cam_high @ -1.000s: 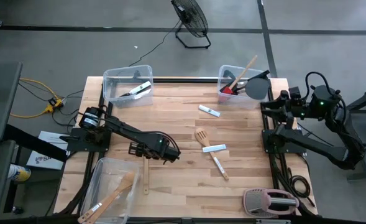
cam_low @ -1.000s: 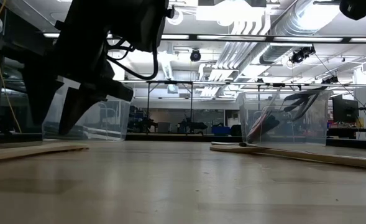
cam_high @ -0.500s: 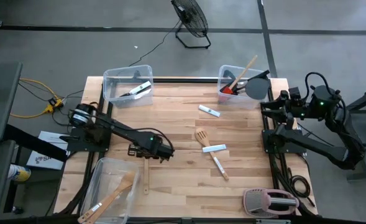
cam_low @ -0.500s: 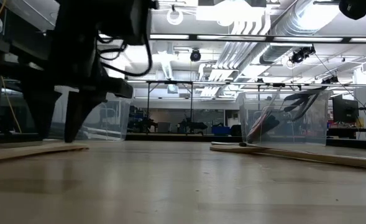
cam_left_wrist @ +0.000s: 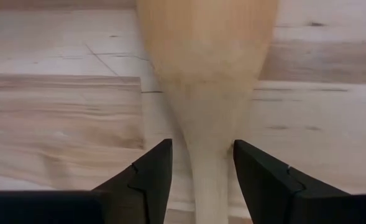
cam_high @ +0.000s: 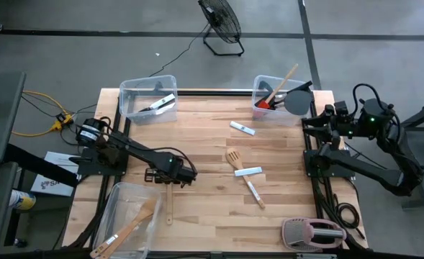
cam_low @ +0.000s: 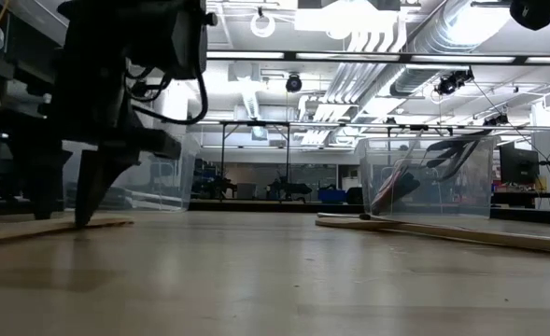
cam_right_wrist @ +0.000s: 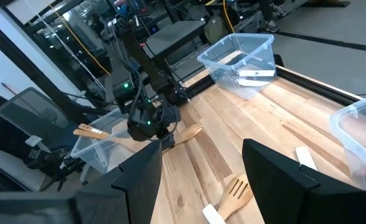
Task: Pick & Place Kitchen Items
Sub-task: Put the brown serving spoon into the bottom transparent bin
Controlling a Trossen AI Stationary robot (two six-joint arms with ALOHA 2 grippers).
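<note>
The left gripper [cam_high: 168,181] was down low on the butcher-block table [cam_high: 212,151], straddling a pale wooden spoon [cam_high: 169,201] that lay flat near the front left bin [cam_high: 125,226]. From the left wrist camera the two dark wedge-shaped fingers [cam_left_wrist: 150,177] sat apart on either side of the spoon's neck [cam_left_wrist: 207,168], where the smooth rounded bowl narrows into the handle. There were thin gaps on both sides, so not clamped on it.

The right gripper [cam_right_wrist: 201,180] was parked up off the right edge of the table with its fingers about half open and nothing between them.

The rest of the stuff was scattered around:
- a slotted wooden turner [cam_high: 233,158] mid-table, with a small white bar lying across its handle
- a small white piece [cam_high: 242,128] farther back
- the clear back-left bin [cam_high: 148,99] had a black-handled knife in it
- the back-right bin [cam_high: 269,101] was stuffed with a red spatula [cam_high: 263,104], a wooden spoon handle sticking out, and a dark grey spatula [cam_high: 296,102]
- the front left bin held a wooden turner [cam_high: 129,229]
- the pink-and-grey toaster [cam_high: 314,234] sat at the front right corner
</note>
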